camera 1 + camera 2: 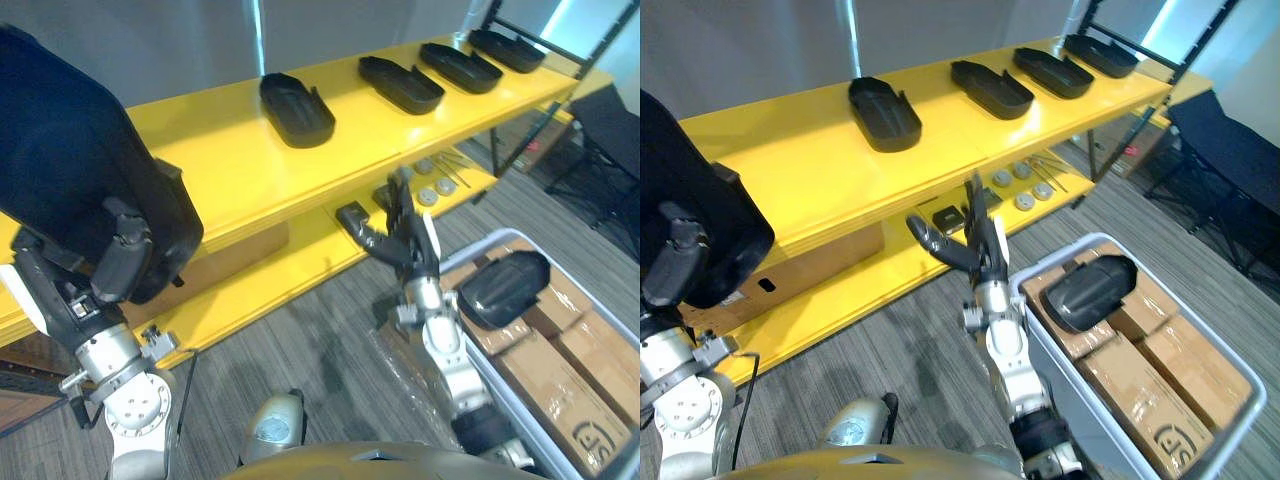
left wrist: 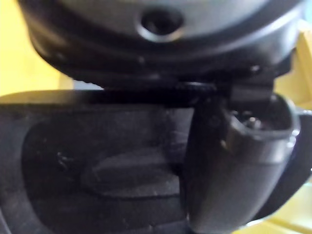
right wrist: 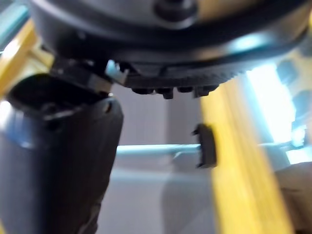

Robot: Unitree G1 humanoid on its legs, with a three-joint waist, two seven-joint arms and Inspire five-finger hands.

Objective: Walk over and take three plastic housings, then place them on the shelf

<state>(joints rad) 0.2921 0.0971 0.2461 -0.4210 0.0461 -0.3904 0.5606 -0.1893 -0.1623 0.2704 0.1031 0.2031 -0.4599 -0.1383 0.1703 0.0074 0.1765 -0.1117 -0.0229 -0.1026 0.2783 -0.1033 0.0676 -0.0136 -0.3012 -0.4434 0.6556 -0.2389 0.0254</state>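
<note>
On the left eye view's lower left: left hand (image 1: 110,265) clamped on held housing (image 1: 70,150), a big matte black plastic shell with rounded edges, thumb pressed against its side wall. Behind it, top deck of yellow shelf (image 1: 230,165), smooth and glossy. Four shallow black tray-shaped shells in a row there, well apart, hollow side up: shelf housing 1 (image 1: 297,110), shelf housing 2 (image 1: 400,84), shelf housing 3 (image 1: 460,66), shelf housing 4 (image 1: 507,49). Mid-frame: right hand (image 1: 400,235) upright in front of the lower deck, fingers straight and spread wide, holding nothing.

Right eye view, same layout. Lower right: crate (image 1: 1070,385), pale plastic wall with rounded rim. Inside it, taped cardboard boxes (image 1: 1160,390), with crate housing (image 1: 1090,292) lying domed side up on top, smooth black with a slight sheen. On the lower deck: small round metal discs (image 1: 1025,190). Under the shelf: brown carton (image 1: 790,275). Ribbed grey carpet (image 1: 900,350) across the floor.

Left wrist view: thumb curled across the held housing's dark, finely grained face, with an oval raised patch at its middle. Yellow showing at the corners behind.

Right wrist view: thumb sticking out with nothing against it. Yellow shelf edge running past as a flat band.
</note>
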